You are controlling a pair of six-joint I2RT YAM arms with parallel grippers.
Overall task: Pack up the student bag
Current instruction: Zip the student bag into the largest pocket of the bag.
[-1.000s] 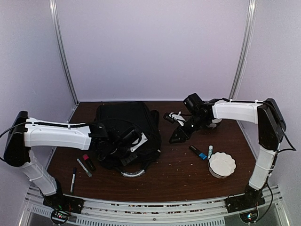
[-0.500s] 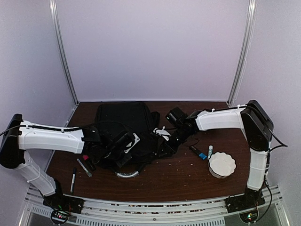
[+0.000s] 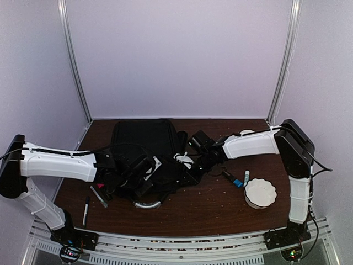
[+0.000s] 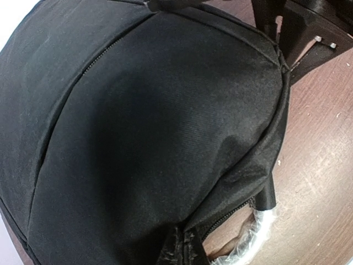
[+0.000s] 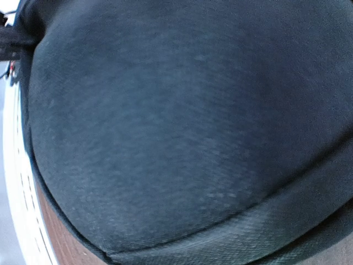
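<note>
Overhead, dark wooden table [image 3: 209,210], crumb-speckled, pale lilac walls [image 3: 176,55], black student bag [image 3: 143,138].

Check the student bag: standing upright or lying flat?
Lying flat: the student bag sprawls across the table, its silver handle resting on the wood.

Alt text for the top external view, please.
A black student bag lies on a brown table, the left arm and right arm reaching onto it from either side. Markers lie left of it; two more markers and a white scalloped dish lie to its right.
</note>
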